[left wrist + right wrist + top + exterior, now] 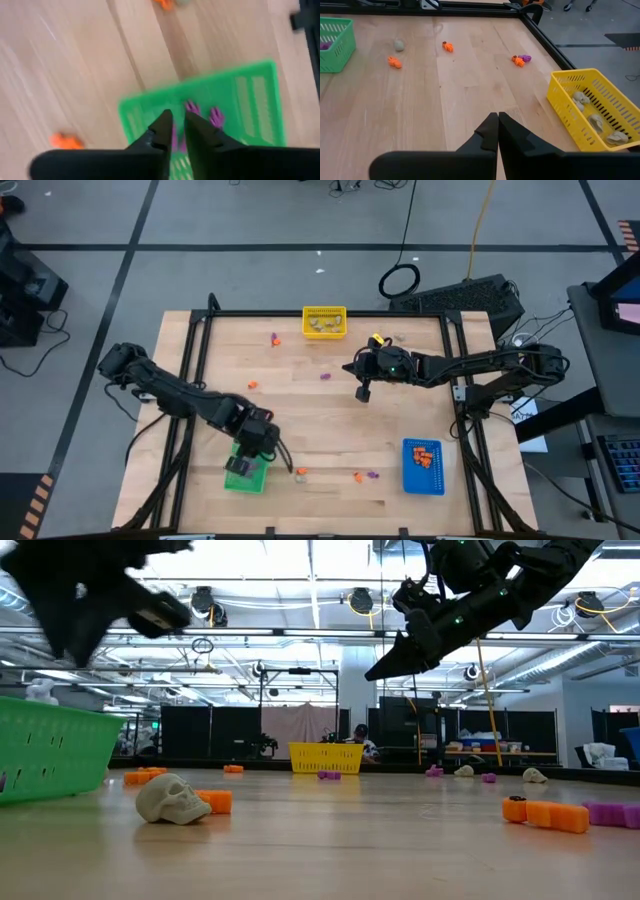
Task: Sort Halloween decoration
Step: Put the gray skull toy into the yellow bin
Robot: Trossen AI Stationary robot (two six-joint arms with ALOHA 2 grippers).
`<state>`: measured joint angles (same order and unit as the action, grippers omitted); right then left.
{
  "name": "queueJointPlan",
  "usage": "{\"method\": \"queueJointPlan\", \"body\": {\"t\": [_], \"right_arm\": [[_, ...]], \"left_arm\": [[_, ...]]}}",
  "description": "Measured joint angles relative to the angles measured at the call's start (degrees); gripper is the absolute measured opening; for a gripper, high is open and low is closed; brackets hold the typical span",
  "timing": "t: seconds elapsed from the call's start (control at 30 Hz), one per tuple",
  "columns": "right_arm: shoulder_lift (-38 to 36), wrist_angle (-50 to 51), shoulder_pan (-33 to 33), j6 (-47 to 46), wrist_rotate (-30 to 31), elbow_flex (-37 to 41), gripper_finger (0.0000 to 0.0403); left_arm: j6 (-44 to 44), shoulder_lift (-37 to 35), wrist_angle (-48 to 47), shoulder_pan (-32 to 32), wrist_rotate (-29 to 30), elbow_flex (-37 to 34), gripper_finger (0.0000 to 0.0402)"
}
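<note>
Left wrist view: left gripper (pixel 176 131) slightly parted, empty, over green bin (pixel 250 95) holding purple trinkets (pixel 216 116). Should lift clear before traversing. Right gripper (pixel 498 131) closed, empty, hovering mid-table.

I'm looking down on the pale wooden desk (pixel 330 430), black rails along its edges. Yellow bin (pixel 324 321) sits at the top centre, green bin (pixel 243 472) lower left, blue bin (pixel 422 466) lower right. Loose trinkets lie scattered on the boards: a purple one (pixel 325 376) mid-desk, an orange one (pixel 253 384) to its left, a grey skull (pixel 171 798) near the green bin.
</note>
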<state>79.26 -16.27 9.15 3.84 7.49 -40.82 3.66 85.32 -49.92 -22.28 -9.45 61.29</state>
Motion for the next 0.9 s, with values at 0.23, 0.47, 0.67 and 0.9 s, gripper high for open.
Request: {"method": "queueJointPlan", "body": {"t": [0.23,0.47,0.67,0.9], "right_arm": [[0.0,0.4,0.0,0.0,0.0,0.0,0.0],[0.0,2.7,0.0,0.1,0.0,0.0,0.0],[0.0,5.1,0.0,-1.1,0.0,0.0,0.0],[-0.7,11.0,0.0,-6.1,0.2,0.0,0.0001]], "left_arm": [[-8.6,0.0,14.7,7.2,-0.3,-5.3,0.0007],[-12.0,0.0,37.2,14.0,-2.5,-14.2,0.0008],[-11.6,0.0,59.8,18.0,-2.5,-22.5,0.0008],[-11.1,0.0,81.4,20.3,-1.9,-30.6,0.0008]]}}
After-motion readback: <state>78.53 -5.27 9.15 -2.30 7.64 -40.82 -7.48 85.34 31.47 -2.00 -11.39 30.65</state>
